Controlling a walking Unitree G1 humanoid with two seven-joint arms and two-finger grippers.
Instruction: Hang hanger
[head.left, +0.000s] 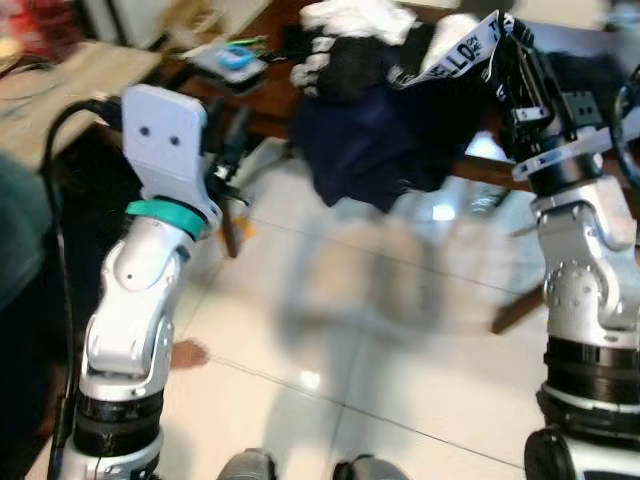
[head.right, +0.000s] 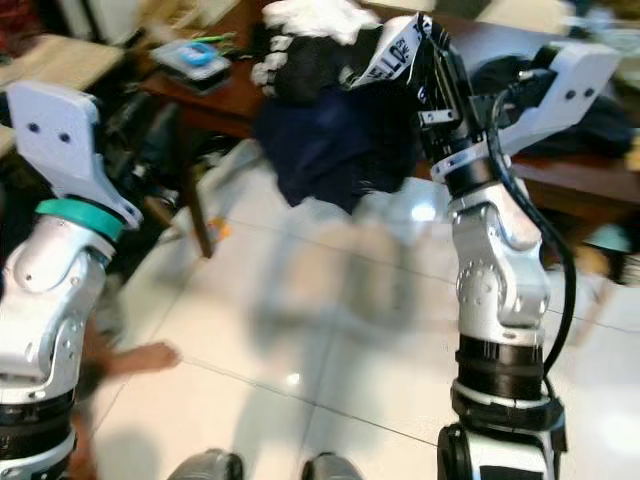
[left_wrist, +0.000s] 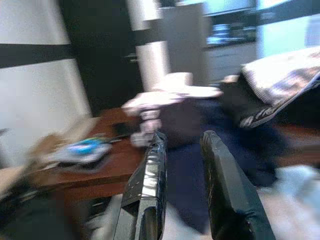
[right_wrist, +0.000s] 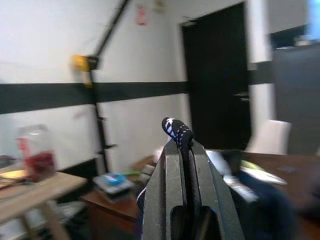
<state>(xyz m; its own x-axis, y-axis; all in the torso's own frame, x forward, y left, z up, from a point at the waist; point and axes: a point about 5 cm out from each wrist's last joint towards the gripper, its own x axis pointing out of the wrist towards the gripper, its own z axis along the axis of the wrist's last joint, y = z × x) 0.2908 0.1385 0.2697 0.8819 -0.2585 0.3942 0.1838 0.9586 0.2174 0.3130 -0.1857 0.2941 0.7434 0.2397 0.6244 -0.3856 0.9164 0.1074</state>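
Right wrist view: right end effector clamps dark garment.

White strap on dark garment — letters "ELLO" legible.

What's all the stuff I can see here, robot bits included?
Dark garment: one, black, with a white lettered band; hangs from the right gripper in front of the table.
White cloth: one, white, on top of the garment pile.
Wooden table: one, dark brown, behind the garment.
Blue-topped item: one, blue and grey, on the table's left end; too blurred to name.
Light wooden table: one, pale, to the left.
Jar: one, clear with red contents, on the light table.
Floor: white glossy tiles.
Left gripper: black fingers apart, holding nothing, pointed at the garment.
Right gripper: black fingers closed on a patterned black-and-white strip of the garment.
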